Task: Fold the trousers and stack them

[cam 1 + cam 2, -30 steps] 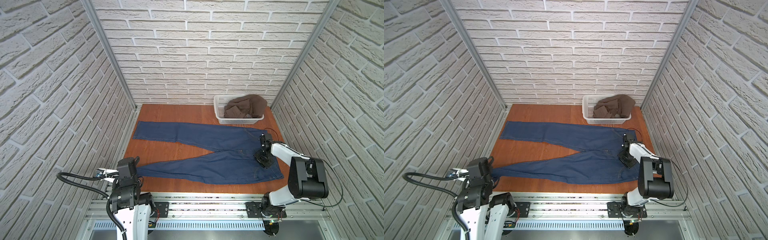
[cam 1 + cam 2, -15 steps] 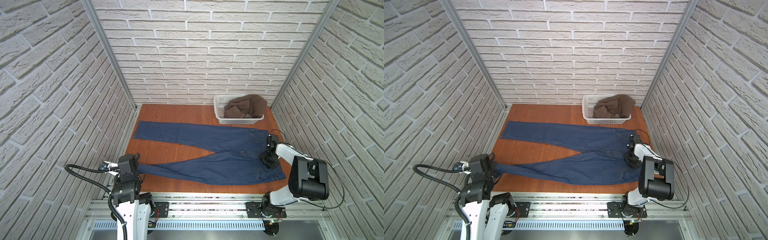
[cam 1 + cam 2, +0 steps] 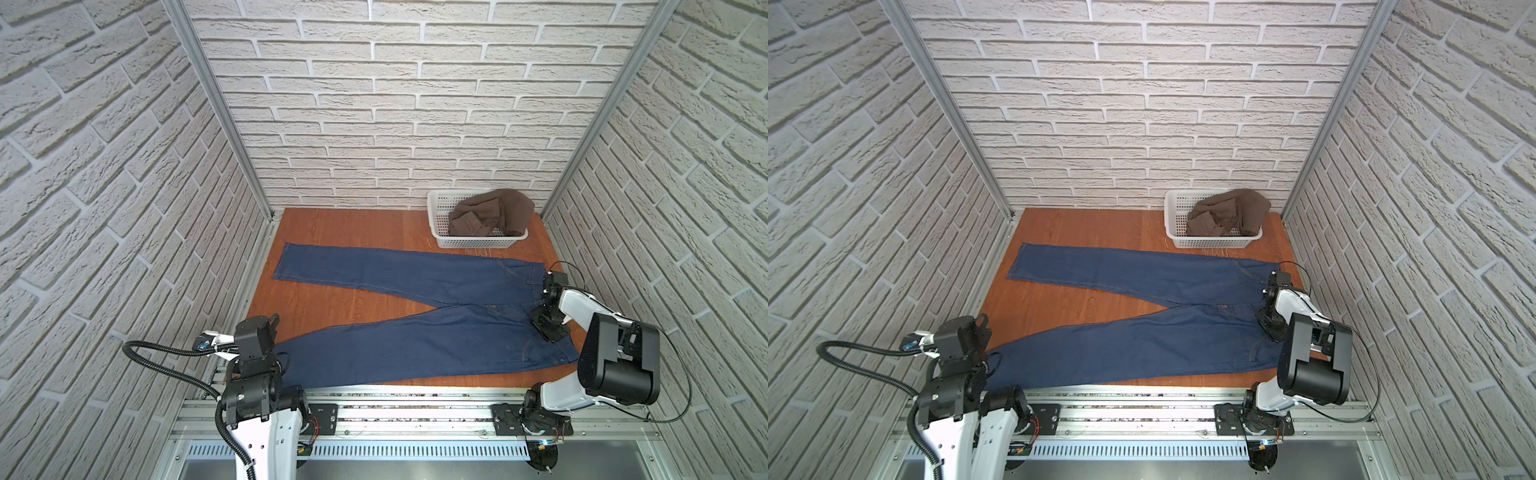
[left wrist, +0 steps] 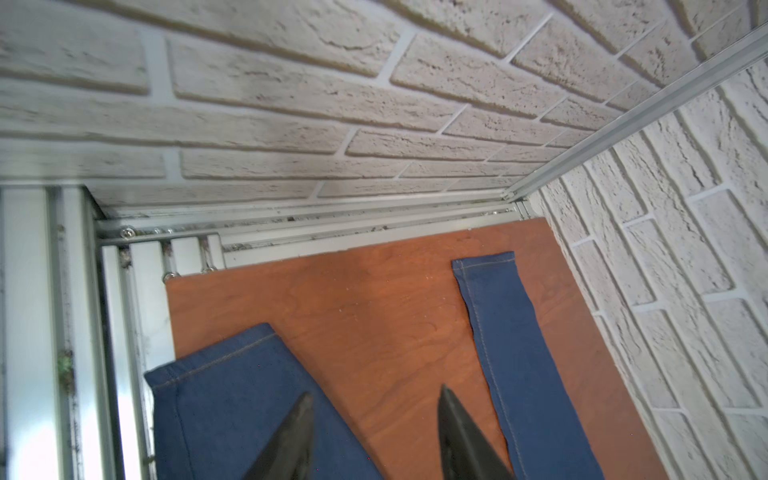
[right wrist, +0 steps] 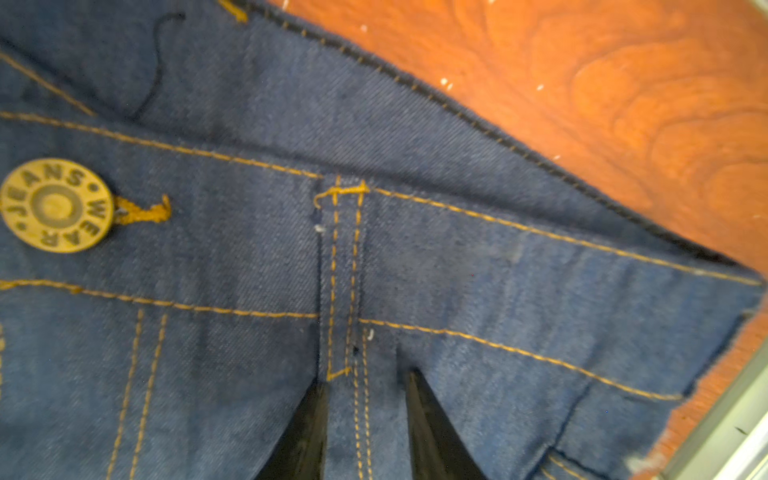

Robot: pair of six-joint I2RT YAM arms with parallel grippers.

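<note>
The trousers (image 3: 415,316) lay flat across the table (image 3: 332,232), with the waistband by the right edge and the legs spread in a V toward the left edge. The left gripper (image 4: 376,392) hovered at the near left corner, jaws apart and holding nothing, one fingertip over the near leg's hem. The right gripper (image 5: 365,380) stood open on flat denim just under a belt loop (image 5: 345,274), near the metal button (image 5: 56,205). A white basket (image 3: 438,216) of brown cloth (image 3: 494,212) stood at the far right corner.
</note>
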